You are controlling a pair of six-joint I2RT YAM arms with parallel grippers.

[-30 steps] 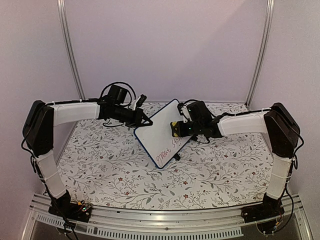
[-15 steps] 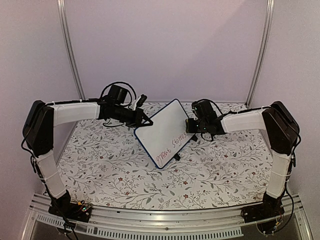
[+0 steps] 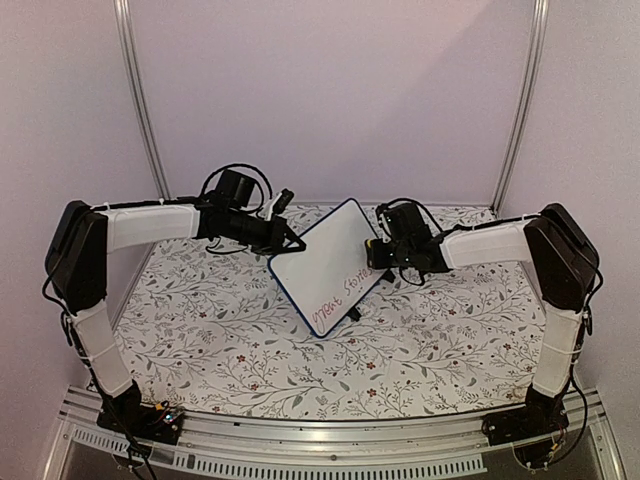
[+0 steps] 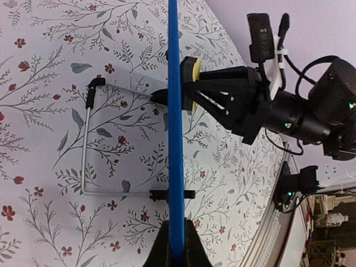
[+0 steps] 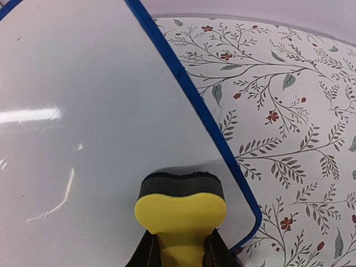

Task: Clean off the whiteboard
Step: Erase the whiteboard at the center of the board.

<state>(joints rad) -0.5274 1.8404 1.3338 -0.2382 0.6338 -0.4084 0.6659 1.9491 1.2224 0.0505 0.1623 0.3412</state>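
Whiteboard [image 4: 173, 83] upright in left claw [image 4: 177, 228]

Floral tablecloth [image 3: 250, 350], lilac walls [image 3: 330, 90], aluminium posts [image 3: 140, 100].

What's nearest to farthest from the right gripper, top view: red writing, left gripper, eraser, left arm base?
1. Eraser, held by the right gripper.
2. Red writing, low on the whiteboard.
3. Left gripper, on the whiteboard's left edge.
4. Left arm base, near left.
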